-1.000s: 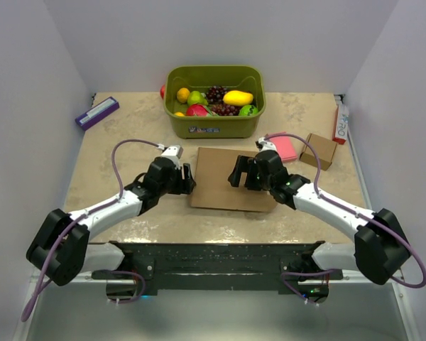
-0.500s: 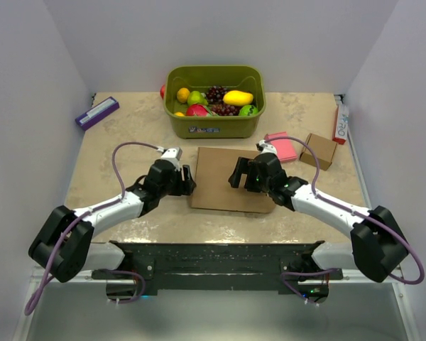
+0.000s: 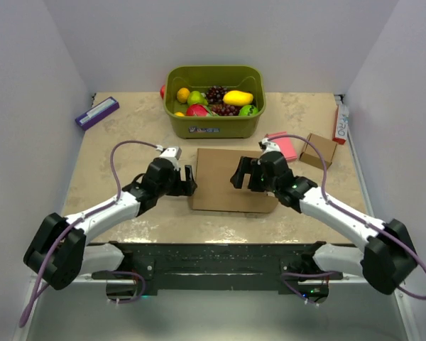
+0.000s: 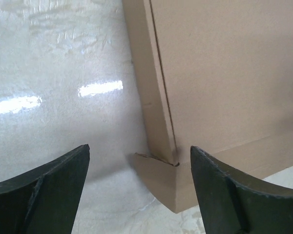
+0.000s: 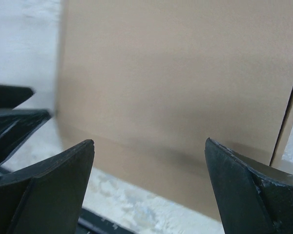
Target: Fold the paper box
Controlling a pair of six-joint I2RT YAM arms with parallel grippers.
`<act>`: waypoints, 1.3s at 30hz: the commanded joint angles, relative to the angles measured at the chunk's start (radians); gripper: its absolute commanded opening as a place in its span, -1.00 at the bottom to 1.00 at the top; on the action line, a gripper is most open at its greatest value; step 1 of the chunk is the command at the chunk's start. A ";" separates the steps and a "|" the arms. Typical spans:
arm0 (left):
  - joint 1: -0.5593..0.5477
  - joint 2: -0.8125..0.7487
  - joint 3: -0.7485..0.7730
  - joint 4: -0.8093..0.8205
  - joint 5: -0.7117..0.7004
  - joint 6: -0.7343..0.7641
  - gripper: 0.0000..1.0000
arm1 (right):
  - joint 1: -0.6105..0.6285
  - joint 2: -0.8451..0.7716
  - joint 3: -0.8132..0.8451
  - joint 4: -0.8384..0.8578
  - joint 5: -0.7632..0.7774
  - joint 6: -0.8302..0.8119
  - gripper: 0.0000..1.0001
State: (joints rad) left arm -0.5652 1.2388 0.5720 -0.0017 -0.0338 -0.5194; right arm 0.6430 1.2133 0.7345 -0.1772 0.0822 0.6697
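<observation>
Paper box: I see the paper box [image 3: 231,181] lying flat at mid-table, just in front of the green bin [image 3: 214,124] and between my two arms.
Left gripper: the left gripper [image 3: 189,181] sits at the box's left edge, fingers spread wide and holding nothing.
Right gripper: the right gripper [image 3: 238,172] hovers over the box's right half, fingers also wide and empty.
Left wrist only: here the left gripper [image 4: 139,151] straddles the box's [image 4: 219,78] near-left corner. A narrow strip runs along that edge beside a crease, and a small corner flap pokes out on the table.
Right wrist only: the right gripper [image 5: 150,142] looks across the box's [image 5: 171,83] plain panel, with a slit near its right side.
Surface: mottled beige table [image 3: 128,135], glossy with glare patches.
Room: plain white walls. A pink block [image 3: 284,148] and a small brown box [image 3: 319,150] lie right of the paper box, and a purple packet [image 3: 97,111] at far left.
</observation>
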 commanded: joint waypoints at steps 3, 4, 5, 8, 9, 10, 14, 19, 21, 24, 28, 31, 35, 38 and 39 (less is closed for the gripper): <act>0.033 -0.081 0.207 -0.153 0.070 0.126 0.88 | 0.001 -0.245 0.207 -0.099 -0.070 -0.145 0.98; 0.040 -0.085 0.228 -0.170 0.087 0.140 0.89 | 0.001 -0.248 0.233 -0.160 -0.055 -0.162 0.98; 0.054 -0.088 0.271 -0.178 0.101 0.154 0.92 | -0.002 -0.242 0.282 -0.189 -0.041 -0.180 0.98; 0.092 -0.069 0.334 -0.176 0.170 0.222 0.98 | -0.031 -0.202 0.309 -0.188 -0.070 -0.254 0.98; 0.105 -0.058 0.345 -0.173 0.182 0.255 0.99 | -0.054 -0.177 0.301 -0.159 -0.114 -0.278 0.98; 0.119 -0.044 0.359 -0.170 0.189 0.271 0.99 | -0.115 -0.163 0.293 -0.092 -0.206 -0.279 0.98; 0.205 0.010 0.399 -0.170 0.245 0.295 0.96 | -0.241 -0.078 0.243 0.021 -0.294 -0.228 0.98; 0.208 -0.051 0.275 -0.078 0.287 0.288 0.96 | -0.345 -0.061 0.111 0.128 -0.297 -0.220 0.98; 0.208 -0.062 0.263 -0.064 0.304 0.271 0.96 | -0.377 -0.072 0.057 0.166 -0.295 -0.202 0.98; 0.209 -0.067 0.266 -0.058 0.319 0.260 0.95 | -0.405 -0.115 -0.059 0.212 -0.283 -0.217 0.98; 0.209 -0.064 0.259 -0.060 0.334 0.251 0.95 | -0.425 -0.138 -0.118 0.196 -0.237 -0.268 0.98; 0.209 -0.053 0.261 -0.072 0.324 0.256 0.96 | -0.437 -0.112 -0.141 0.231 -0.260 -0.269 0.98; 0.209 -0.048 0.266 -0.086 0.298 0.271 0.95 | -0.448 -0.011 -0.133 0.284 -0.298 -0.259 0.97; 0.209 -0.047 0.266 -0.089 0.293 0.275 0.95 | -0.450 0.044 -0.136 0.335 -0.355 -0.234 0.95; 0.209 -0.045 0.266 -0.090 0.291 0.275 0.95 | -0.451 0.052 -0.139 0.343 -0.370 -0.228 0.94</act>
State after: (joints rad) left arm -0.3565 1.1980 0.8318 -0.1123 0.2615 -0.2668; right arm 0.1982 1.2240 0.6029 0.0608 -0.2089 0.4271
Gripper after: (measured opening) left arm 0.976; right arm 0.978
